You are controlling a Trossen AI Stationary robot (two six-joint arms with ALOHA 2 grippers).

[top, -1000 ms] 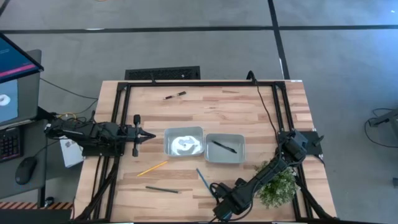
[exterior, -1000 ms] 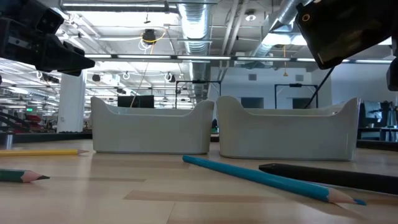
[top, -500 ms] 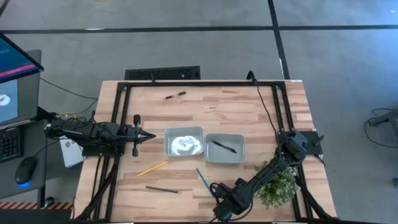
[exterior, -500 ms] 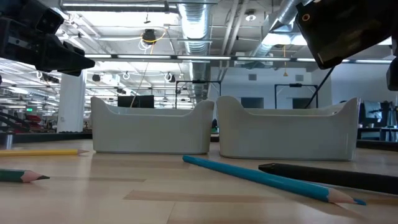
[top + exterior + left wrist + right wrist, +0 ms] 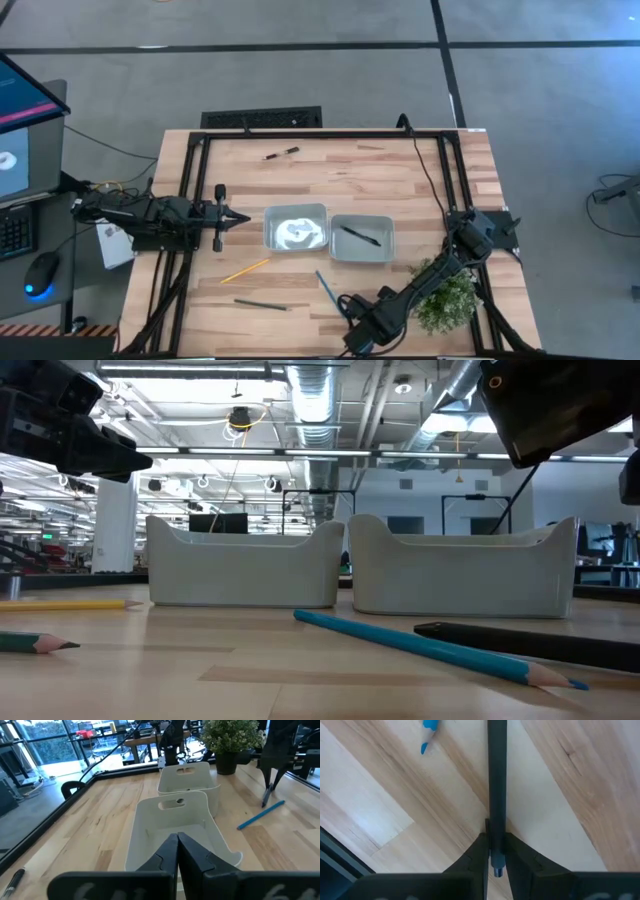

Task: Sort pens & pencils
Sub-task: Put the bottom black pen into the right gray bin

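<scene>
Almost nothing has moved since the earlier frames: both arms sit where they were, and in the low view the black pen on the wood has only crept a touch to the left.

Nearest the front edge of the table, the right gripper is down at the wood with its two fingers clamped on that black pen, which lies flat at a slant to the grain. The blue pencil lies just beside it, its sharpened tip showing in the right wrist view. Further left along the front are the dark grey-green pencil and, a little beyond it, the yellow pencil, all flat on the table and apart from one another.

In the middle stand two pale bins side by side. The left bin holds none of the sticks as far as can be seen; the right bin has one black pen lying in it. The left gripper hangs just left of the left bin, pointing at it, its fingers pressed together on nothing.

A potted plant stands near the right front corner. Far back lies another black pen with a paler end.
</scene>
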